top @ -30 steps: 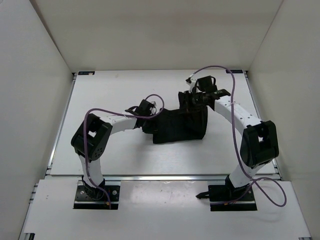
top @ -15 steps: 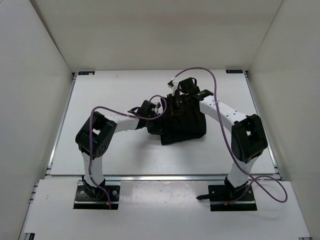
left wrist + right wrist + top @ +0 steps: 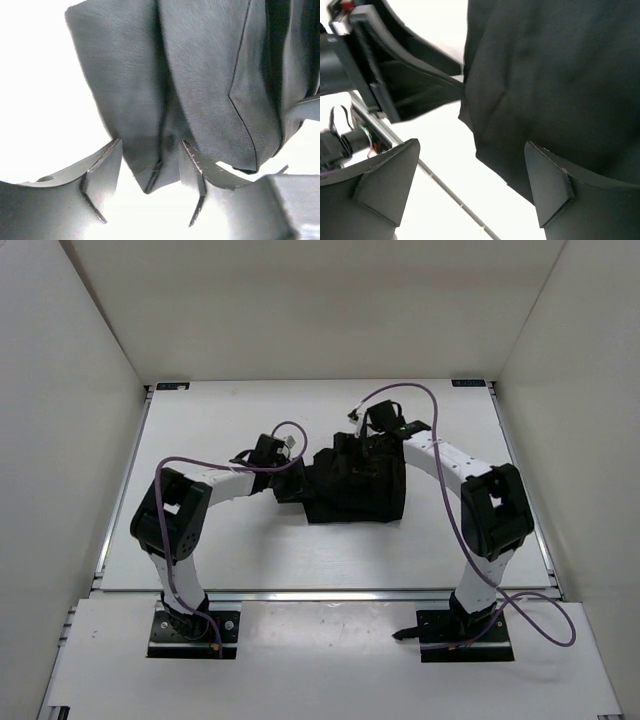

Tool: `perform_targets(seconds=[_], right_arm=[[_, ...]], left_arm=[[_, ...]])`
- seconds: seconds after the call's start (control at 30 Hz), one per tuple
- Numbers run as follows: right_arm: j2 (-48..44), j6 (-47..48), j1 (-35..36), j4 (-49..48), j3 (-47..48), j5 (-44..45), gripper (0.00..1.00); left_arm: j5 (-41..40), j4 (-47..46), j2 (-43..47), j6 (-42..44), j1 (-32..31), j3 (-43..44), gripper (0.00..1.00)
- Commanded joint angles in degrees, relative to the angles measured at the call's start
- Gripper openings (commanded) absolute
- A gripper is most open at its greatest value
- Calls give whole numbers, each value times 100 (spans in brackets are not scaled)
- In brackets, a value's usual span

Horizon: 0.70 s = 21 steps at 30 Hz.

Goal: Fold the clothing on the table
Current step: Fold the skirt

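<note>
I find no writing, number, brand or sign that I can read, from above or from either of my wrist views: none on the soft black pleated fabric garment [image 3: 355, 485], none on the flat matte white tabletop [image 3: 250, 550]. The small black corner brackets [image 3: 172, 386] carry bluish specks too small to read.

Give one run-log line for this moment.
left gripper: open at clothing corner | right gripper: open at clothing edge | clothing: layered on table
</note>
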<state>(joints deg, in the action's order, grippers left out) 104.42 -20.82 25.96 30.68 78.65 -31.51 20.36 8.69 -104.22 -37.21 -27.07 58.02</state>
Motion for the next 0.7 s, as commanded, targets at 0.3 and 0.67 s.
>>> perform_targets(seconds=[0.3,0.67], right_arm=[[-1082,280,-996,-281,-735,934,0],[-968,139,-1128,-1072,-2223,716,0]], left_arm=[[-261,107,1335,171,431,289,60],[56,-411,44,30,-808,1474,0]])
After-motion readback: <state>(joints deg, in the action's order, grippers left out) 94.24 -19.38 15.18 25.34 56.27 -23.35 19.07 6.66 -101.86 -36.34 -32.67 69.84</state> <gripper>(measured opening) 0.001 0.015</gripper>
